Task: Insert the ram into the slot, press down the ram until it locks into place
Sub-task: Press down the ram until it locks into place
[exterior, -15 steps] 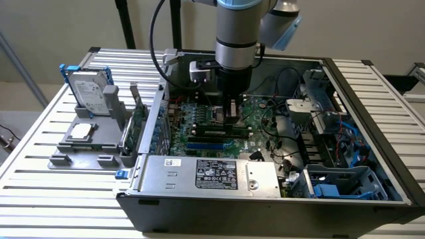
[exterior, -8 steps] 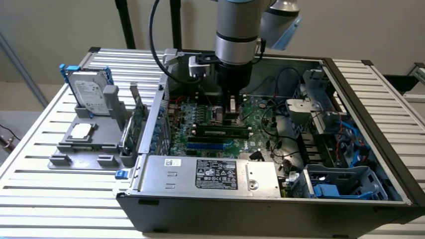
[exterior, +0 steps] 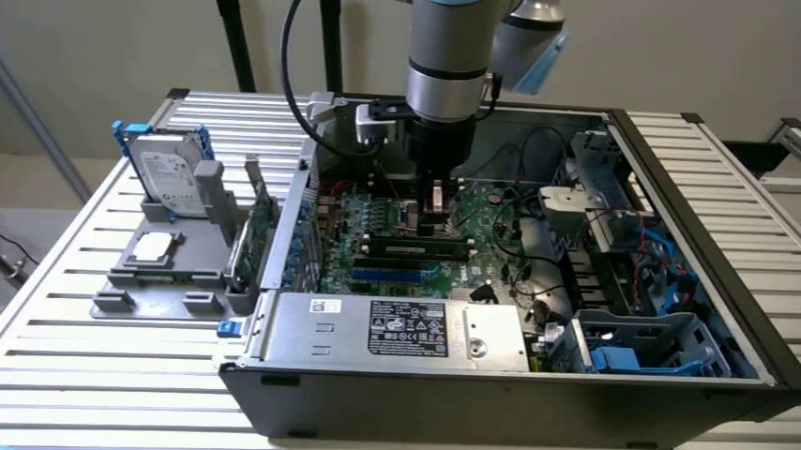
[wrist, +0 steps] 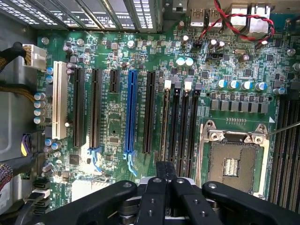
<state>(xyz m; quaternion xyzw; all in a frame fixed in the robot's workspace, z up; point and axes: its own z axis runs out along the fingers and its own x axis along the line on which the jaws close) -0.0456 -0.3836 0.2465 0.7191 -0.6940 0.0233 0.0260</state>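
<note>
Slatted metal table (exterior: pixel 75 309) carries everything. At the exterior view's left, a grey holder (exterior: pixel 163 267) with a hard drive (exterior: pixel 169 178) standing in it. Right of that, the open PC case (exterior: pixel 501 375), motherboard (exterior: pixel 400 234) exposed. Gripper (exterior: pixel 434 217) hangs low over the board, just above the ram (exterior: pixel 414 249), which lies along the black slot (wrist: pixel 166 119) area. Wrist view: fingers (wrist: pixel 164 171) drawn together near the slots; nothing is pinched. CPU socket (wrist: pixel 233 161) beside the slots.
</note>
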